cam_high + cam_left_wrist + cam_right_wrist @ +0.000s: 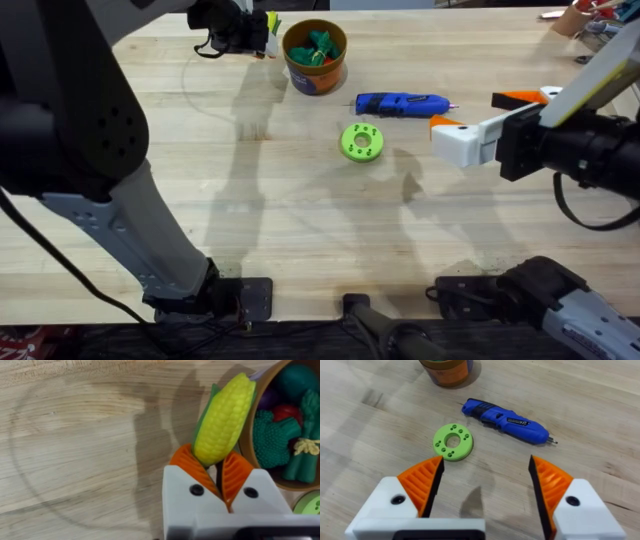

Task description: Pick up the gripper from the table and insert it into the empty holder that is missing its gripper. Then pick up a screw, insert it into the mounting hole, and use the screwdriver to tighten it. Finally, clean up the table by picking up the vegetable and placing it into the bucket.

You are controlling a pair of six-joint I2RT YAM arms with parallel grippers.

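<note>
Pale wooden table point(300, 210) bears arm shadows.

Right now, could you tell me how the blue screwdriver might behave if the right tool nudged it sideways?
The screwdriver lies flat on the table; its rounded barrel looks apt to roll. It appears rigid, so it should not flex. Its smooth plastic may slip against the open right tool.

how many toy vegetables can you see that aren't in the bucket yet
1: a corn cob, pinched in the left claw right beside the bucket. The bucket already holds several vegetables, piled so that others may be hidden underneath.
</note>
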